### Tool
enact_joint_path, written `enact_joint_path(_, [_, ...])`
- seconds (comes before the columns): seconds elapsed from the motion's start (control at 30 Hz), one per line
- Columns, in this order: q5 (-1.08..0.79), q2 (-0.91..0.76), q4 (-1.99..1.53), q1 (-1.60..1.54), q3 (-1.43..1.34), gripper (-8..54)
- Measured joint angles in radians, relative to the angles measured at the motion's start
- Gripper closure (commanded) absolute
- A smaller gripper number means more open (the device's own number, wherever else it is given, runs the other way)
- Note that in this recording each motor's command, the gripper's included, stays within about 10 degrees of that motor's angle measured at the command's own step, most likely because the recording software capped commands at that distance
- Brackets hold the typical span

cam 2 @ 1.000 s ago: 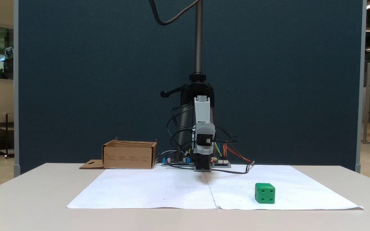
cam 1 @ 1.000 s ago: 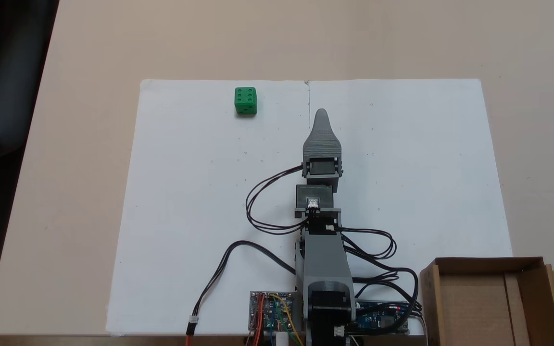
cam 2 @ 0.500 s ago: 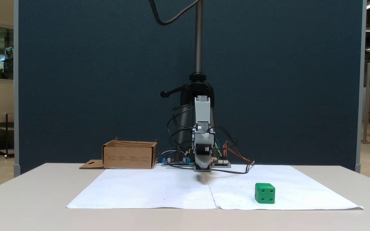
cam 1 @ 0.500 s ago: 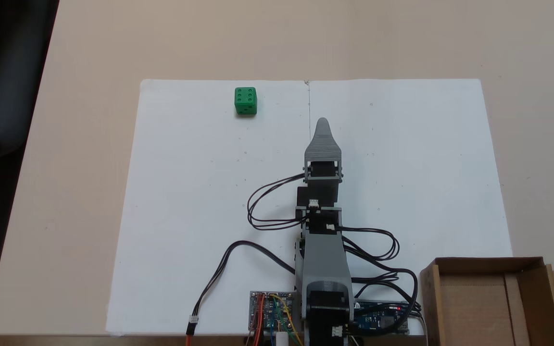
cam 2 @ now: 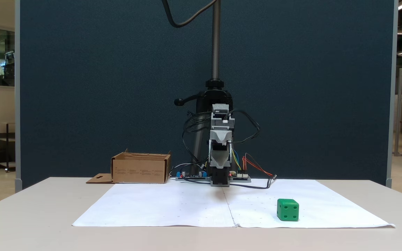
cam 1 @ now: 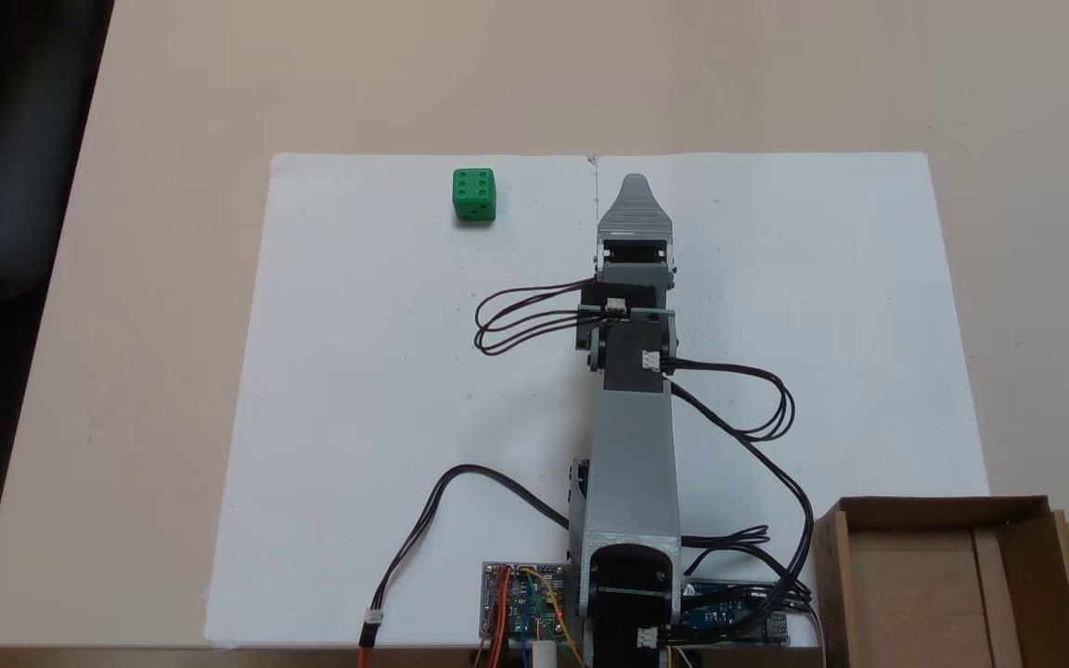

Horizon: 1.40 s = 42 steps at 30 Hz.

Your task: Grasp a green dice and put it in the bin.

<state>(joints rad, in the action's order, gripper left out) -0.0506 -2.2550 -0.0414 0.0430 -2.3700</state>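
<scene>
The grey plastic claw (cam 1: 635, 182) hangs above the white paper sheet (cam 1: 358, 371), its jaws stacked for both cameras, so whether it is parted or closed cannot be told. The small bright green plastic dice (cam 1: 474, 195) sits well apart to its left in the top-down fixed view. The reach should swing that way, open wide and descend squarely. The side-on fixed view alone shows the claw (cam 2: 220, 164) raised off the sheet, while the top-down view shows the empty brown cardboard bin (cam 1: 1017, 520) by the arm's base.

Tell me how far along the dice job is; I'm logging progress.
Nothing looks done: the green dice sits untouched on the white paper, and the bin holds nothing. In hand: the gripper reaches out above the paper, off to the dice's side, carrying nothing. Left: grasp, carry, drop in the bin.
</scene>
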Motion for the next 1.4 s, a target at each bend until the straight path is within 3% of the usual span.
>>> enact_joint_path(0.17, [0.0,0.08,-0.273,-0.002,0.287,2.2])
enact_joint_path(0.47, [0.0,0.379,-0.747,-0.002,0.761,1.9])
enact_joint_path(0.77, [0.0,0.462,-1.172,-0.017,1.063,2.2])
enact_joint_path(1.4, [0.017,0.586,-1.384,-0.147,1.204,2.2])
